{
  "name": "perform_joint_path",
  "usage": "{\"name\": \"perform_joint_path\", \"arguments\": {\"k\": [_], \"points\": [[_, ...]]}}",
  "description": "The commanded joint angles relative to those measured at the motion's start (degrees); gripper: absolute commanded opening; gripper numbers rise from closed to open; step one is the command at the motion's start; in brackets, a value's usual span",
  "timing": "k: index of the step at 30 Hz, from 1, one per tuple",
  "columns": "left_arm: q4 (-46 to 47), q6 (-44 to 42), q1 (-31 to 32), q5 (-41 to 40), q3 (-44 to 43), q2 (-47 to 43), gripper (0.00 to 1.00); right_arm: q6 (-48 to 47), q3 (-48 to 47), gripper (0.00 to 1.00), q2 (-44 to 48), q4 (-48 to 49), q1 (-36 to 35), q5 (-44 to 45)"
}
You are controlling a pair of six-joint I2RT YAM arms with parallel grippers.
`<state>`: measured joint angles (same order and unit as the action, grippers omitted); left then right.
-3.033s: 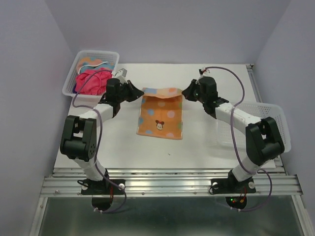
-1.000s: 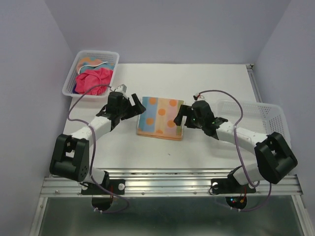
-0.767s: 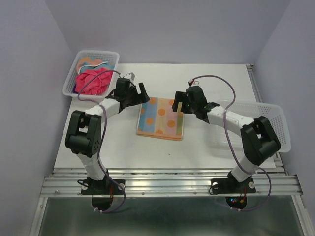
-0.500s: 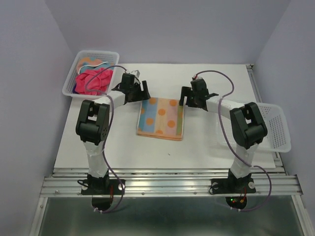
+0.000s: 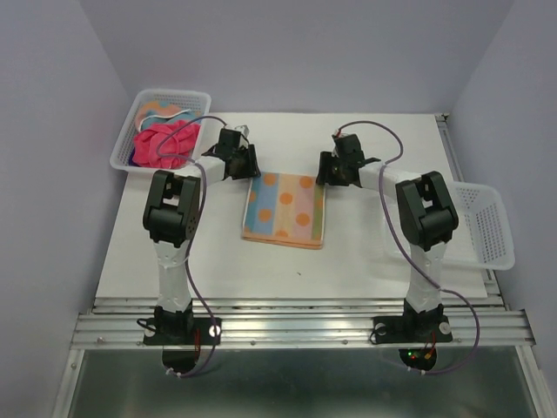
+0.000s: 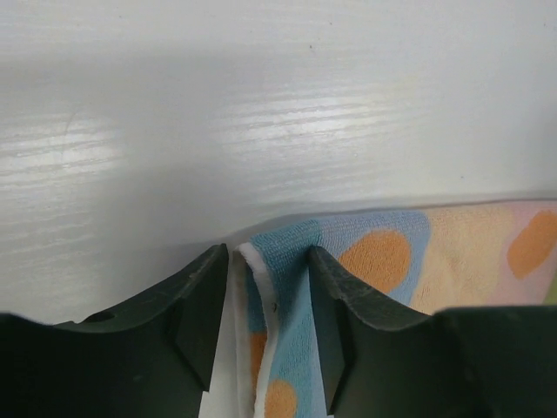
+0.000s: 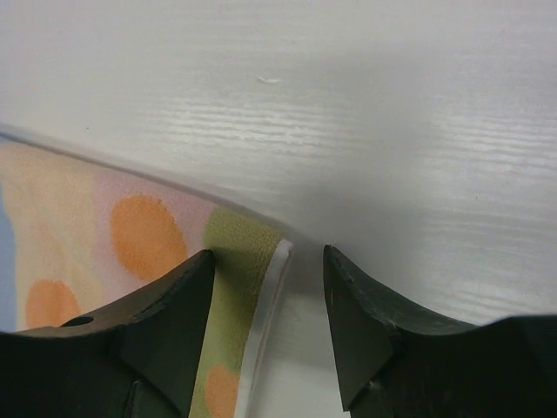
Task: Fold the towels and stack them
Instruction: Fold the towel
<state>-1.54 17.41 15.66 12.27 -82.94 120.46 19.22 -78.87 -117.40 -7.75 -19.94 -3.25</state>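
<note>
A folded towel (image 5: pixel 283 209) with blue, orange and pink stripes and orange dots lies flat mid-table. My left gripper (image 5: pixel 250 164) is at its far left corner. In the left wrist view this gripper (image 6: pixel 268 292) is half closed, and the towel's blue corner (image 6: pixel 287 252) is bunched between the jaws, a thin gap left on one side. My right gripper (image 5: pixel 324 170) is at the far right corner. There the gripper (image 7: pixel 268 287) is open: one finger rests on the green corner (image 7: pixel 239 252), the other on bare table. Pink-red towel (image 5: pixel 164 144) and others sit in a basket.
A white mesh basket (image 5: pixel 122 148) with the heaped towels stands at the far left. Another white mesh basket (image 5: pixel 487 226) sits at the right edge, beside the right arm. Both arms stretch far out over the table.
Both arms have swung from the towel's sides out to its two far corners. Both sets of jaws have narrowed from wide open around those corners.
</note>
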Motion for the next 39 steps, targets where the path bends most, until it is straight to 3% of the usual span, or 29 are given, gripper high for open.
{"name": "perform_joint_path", "arguments": {"k": [1,5,9,14,17,21,25,39], "points": [[-1.3,-0.3,-0.4,-0.2,-2.7,1.3,0.5,-2.2,-5.3,0.57,-3.0,-1.6,0.5,-0.4],[-1.2,-0.2,-0.5,0.5,-3.3,2.8,0.45,-2.5,-6.2,0.54,-4.4,-1.9,1.0,0.4],[-1.2,0.4,-0.5,1.5,-3.6,4.2,0.32,-2.3,-5.9,0.37,-5.3,-1.8,1.4,-1.2],[-1.2,0.8,-0.5,1.4,-3.5,3.6,0.0,-2.9,-5.6,0.14,-4.9,-2.4,1.4,-4.0],[-0.7,0.9,-0.5,1.8,-3.2,1.6,0.0,-3.8,-4.2,0.05,-2.8,-0.9,1.4,-6.3],[3.2,1.5,-0.5,2.0,0.7,-4.1,0.0,-5.0,-2.4,0.01,1.3,0.4,1.3,-8.3],[10.1,1.8,-0.5,2.7,10.4,-11.6,0.0,-4.2,3.7,0.01,6.4,3.1,1.2,-10.2],[20.7,5.3,-0.2,5.4,33.9,-31.3,0.0,-0.4,20.9,0.01,23.4,9.2,-1.7,-14.7]]}}
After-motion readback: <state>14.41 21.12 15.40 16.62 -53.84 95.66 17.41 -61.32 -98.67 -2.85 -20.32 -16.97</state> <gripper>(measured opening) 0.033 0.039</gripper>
